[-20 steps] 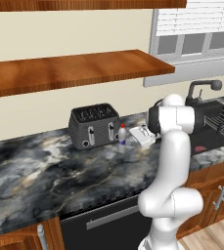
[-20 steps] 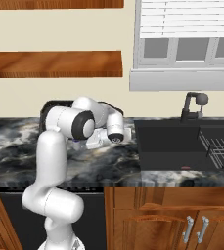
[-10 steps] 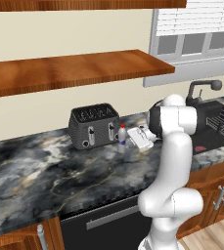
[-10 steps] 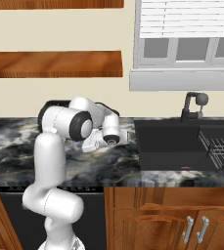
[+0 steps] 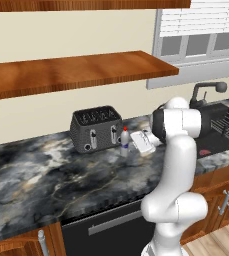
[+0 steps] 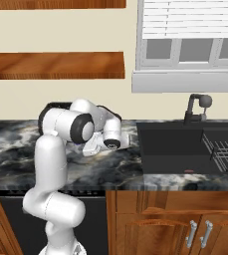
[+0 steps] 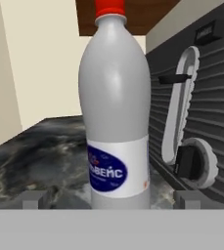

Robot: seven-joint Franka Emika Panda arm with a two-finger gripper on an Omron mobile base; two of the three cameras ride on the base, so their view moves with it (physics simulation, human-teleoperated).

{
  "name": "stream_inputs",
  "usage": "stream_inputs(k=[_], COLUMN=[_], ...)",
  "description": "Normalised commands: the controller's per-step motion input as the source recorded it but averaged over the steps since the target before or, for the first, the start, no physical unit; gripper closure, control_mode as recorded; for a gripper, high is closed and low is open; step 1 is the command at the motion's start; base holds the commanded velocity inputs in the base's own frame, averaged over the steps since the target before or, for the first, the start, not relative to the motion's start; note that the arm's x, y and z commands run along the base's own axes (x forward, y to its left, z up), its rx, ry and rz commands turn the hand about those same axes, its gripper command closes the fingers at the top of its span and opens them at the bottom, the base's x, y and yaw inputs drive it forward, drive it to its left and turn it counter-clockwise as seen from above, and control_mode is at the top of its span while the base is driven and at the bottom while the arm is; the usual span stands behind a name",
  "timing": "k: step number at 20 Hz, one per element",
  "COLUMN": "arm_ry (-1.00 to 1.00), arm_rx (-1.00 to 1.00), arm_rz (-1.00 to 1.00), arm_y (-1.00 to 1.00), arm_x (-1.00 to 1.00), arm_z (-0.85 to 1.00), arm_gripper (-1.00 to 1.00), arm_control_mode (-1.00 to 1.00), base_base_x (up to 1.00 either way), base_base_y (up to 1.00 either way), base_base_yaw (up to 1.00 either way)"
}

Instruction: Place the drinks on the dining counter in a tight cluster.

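Note:
A small grey bottle with a red cap (image 5: pixel 125 142) stands upright on the marbled worktop (image 5: pixel 61 180), right in front of the toaster (image 5: pixel 96 128). My gripper (image 5: pixel 134 144) is level with it on its right, open. In the hand view the bottle (image 7: pixel 114 107) is close and centred, its base between my two fingertips (image 7: pixel 34 199), with a gap on each side and the toaster's (image 7: pixel 196 97) side just to its right. From the right base view my gripper (image 6: pixel 89 148) points left behind my arm. The dining counter is out of view.
A black sink (image 6: pixel 175 144) with a dark faucet (image 6: pixel 195 107) and a wire dish rack (image 6: pixel 225 149) lies to the right of my arm. Wooden shelves (image 5: pixel 76 72) hang over the worktop. Left of the toaster the marbled top runs bare.
My hand has edged a little closer to the bottle. The jaws stay wide and the bottle has not moved.

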Motion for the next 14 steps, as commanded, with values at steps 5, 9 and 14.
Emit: stream_inputs(k=[5, 9, 14], arm_ry=[0.00, 0.00, 0.00], arm_rx=[0.00, 0.00, 0.00], arm_rz=[-0.07, 0.00, 0.00], arm_y=[0.07, 0.21, 0.34], arm_x=[0.09, -0.06, -0.02], arm_z=[-0.08, -0.01, 0.00], arm_gripper=[-1.00, -1.00, -1.00], arm_control_mode=[-1.00, -1.00, -1.00], base_base_x=[0.00, 0.00, 0.00], base_base_y=[0.00, 0.00, 0.00], base_base_yaw=[0.00, 0.00, 0.00])
